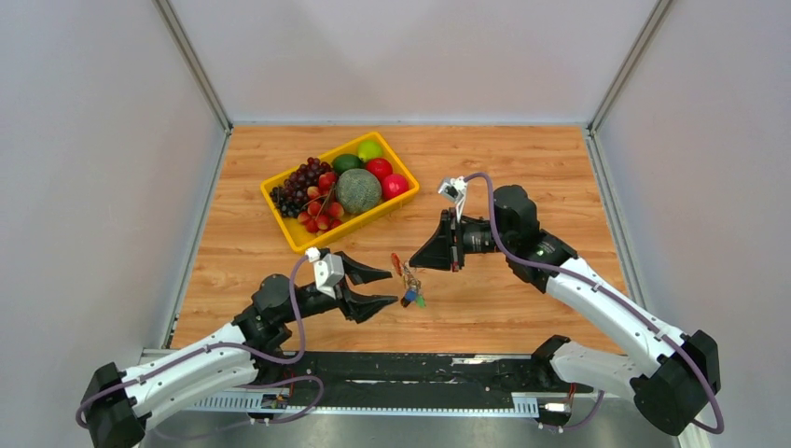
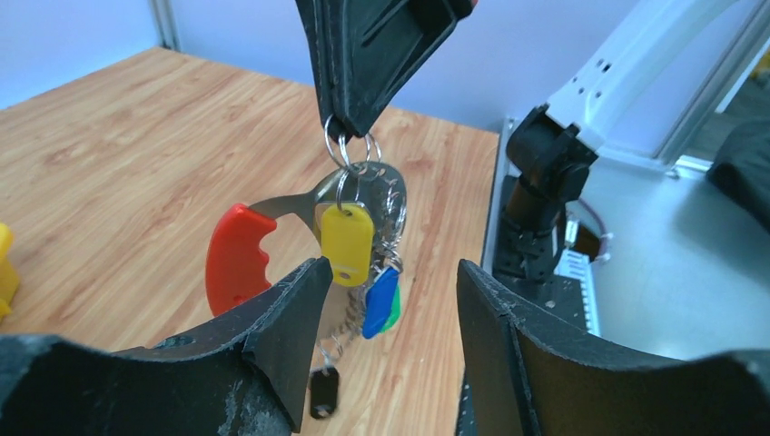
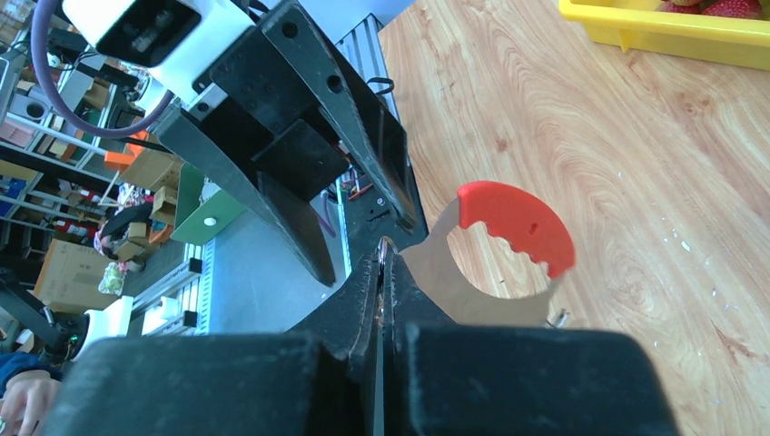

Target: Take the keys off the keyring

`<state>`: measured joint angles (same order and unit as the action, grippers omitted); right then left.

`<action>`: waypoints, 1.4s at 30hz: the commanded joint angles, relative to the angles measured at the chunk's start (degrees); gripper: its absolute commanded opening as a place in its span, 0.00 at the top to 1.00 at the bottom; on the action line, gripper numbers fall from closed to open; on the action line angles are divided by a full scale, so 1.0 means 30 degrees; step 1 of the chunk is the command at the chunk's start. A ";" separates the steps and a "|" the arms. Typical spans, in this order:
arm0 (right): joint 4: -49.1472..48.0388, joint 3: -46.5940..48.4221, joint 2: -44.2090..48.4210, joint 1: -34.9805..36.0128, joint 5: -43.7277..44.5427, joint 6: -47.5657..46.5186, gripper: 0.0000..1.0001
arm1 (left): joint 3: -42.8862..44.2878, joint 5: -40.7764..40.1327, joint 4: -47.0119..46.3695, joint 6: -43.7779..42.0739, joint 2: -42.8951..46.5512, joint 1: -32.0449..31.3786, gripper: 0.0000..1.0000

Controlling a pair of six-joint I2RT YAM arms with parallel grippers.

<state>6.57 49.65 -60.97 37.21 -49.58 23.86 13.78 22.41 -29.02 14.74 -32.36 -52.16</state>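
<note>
The keyring (image 1: 408, 278) hangs above the table's middle. My right gripper (image 1: 413, 259) is shut on its thin wire ring from the right. In the left wrist view the bunch dangles: a silvery curved piece (image 2: 386, 186) with a red tag (image 2: 238, 259), and yellow (image 2: 347, 241), blue (image 2: 380, 302), green (image 2: 394, 316) and black (image 2: 322, 392) keys. My left gripper (image 2: 390, 272) is open, its jaws still short of the hanging keys and touching none. In the right wrist view my right gripper (image 3: 383, 250) pinches the ring beside the red tag (image 3: 518, 222).
A yellow fruit tray (image 1: 303, 238) with grapes, a melon and other fruit stands at the back left of the wooden table. Its edge shows in the right wrist view (image 3: 672, 36). The arm bases and a metal rail (image 1: 392, 373) line the near edge.
</note>
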 commanded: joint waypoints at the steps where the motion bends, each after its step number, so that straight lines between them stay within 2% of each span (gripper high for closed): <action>1: -0.0859 0.0999 0.0577 0.0280 -0.0173 0.0485 1.00 | 0.0801 -0.1935 -0.0068 -0.2395 -0.0816 -0.0917 0.37; 4: -0.0843 0.1011 0.0570 0.0353 -0.0181 0.0486 1.00 | 0.1069 -0.3259 -0.0096 -0.3299 -0.1410 -0.1398 0.37; 11: -0.0850 0.0970 0.0709 0.0512 -0.0347 0.0557 1.00 | 0.1331 -0.3743 -0.1223 -0.3447 -0.2665 -0.1767 0.37; 18: -0.0867 0.0794 0.0925 0.0604 -0.0318 0.0457 1.00 | 0.1469 -0.3456 -0.2243 -0.3394 -0.3599 -0.1774 0.34; 32: -0.0820 0.0501 0.1036 0.0663 0.0281 0.0586 1.00 | 0.2094 -0.3119 -0.2930 -0.2810 -0.4702 -0.1835 0.36; 34: -0.0785 0.0470 0.1096 0.0648 0.0585 0.0630 1.00 | 0.2014 -0.3185 -0.2776 -0.2820 -0.4465 -0.1843 0.40; 36: -0.0676 0.0441 0.1209 0.0662 0.1053 0.0619 1.00 | 0.2011 -0.3618 -0.2157 -0.2818 -0.4062 -0.1855 0.49; 37: -0.0620 0.0377 0.1308 0.0663 0.1391 0.0630 1.00 | 0.2192 -0.3875 -0.1254 -0.2742 -0.3889 -0.1858 0.58; 39: -0.0525 0.0255 0.1485 0.0663 0.2096 0.0610 1.00 | 0.2539 -0.4510 0.0150 -0.2856 -0.3364 -0.1857 0.70; 42: -0.0396 0.0125 0.1629 0.0663 0.2751 0.0574 1.00 | 0.2822 -0.4890 0.1560 -0.3008 -0.2525 -0.1853 0.82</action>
<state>6.83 49.65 -58.19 38.87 -44.84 24.38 19.11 9.93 -29.71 6.13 -42.85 -57.41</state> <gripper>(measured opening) 0.014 0.229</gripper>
